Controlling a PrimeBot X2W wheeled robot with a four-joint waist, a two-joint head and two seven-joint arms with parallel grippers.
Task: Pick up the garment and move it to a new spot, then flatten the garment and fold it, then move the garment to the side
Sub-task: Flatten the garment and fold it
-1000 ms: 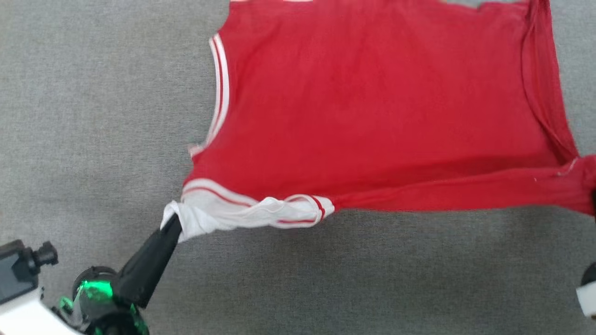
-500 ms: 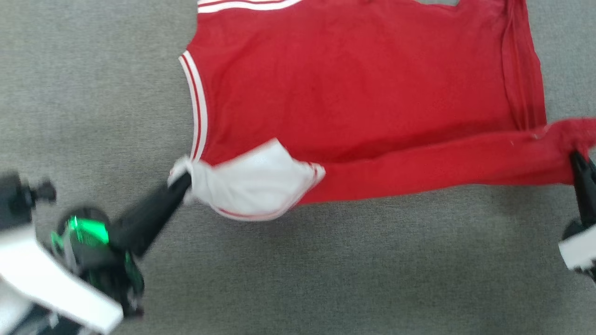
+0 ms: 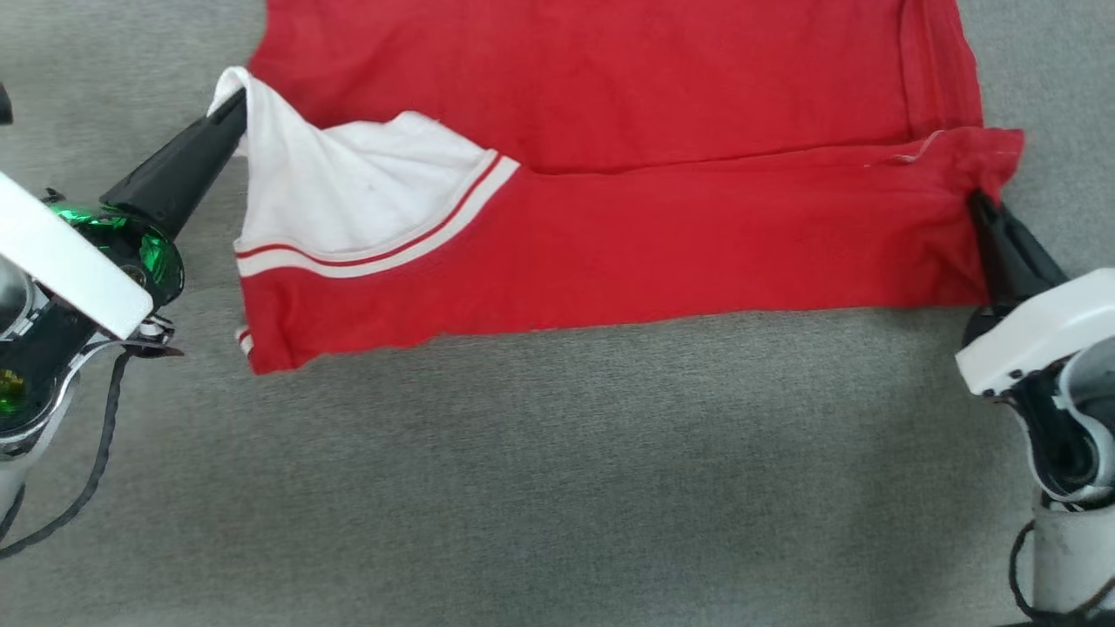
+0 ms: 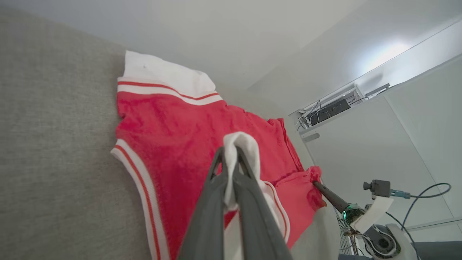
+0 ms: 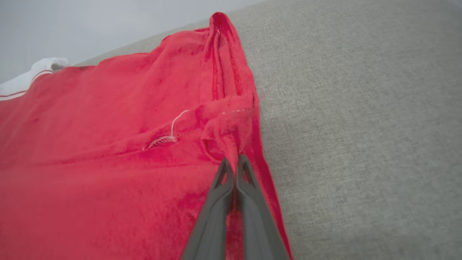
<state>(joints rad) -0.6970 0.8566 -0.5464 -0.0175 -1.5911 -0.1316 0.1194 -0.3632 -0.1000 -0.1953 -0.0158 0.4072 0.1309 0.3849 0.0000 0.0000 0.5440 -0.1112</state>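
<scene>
the left gripper [image 3: 232, 104] slants in from the left edge, pinched tight on a white fold of the garment [image 3: 610, 226], while the right gripper [image 3: 977, 202] slants in from the right, clamped on its red corner.

red cloth garment [image 3: 653, 226]: soft matt knit, slightly fuzzy nap in the right wrist view, stitched seams and hem, loose white thread by the hem. white short sleeve [image 3: 348, 183]: same matt knit, edged with red-and-white striped trim [image 3: 383, 254]. grey bench [image 3: 557, 488]: cloth-covered, coarse woven texture, matt. left end effector [image 3: 233, 103] and right end effector [image 3: 976, 202]: dark fingers, look like matt moulded plastic, smooth faces, open cut-outs near the tips. white arm shell [image 3: 1032, 335]: smooth hard plastic, satin sheen. green-lit ring [image 3: 144, 248] at the left wrist: glossy, reflective. black cable [image 3: 104, 435]: smooth jacket, looks rubbery.
</scene>
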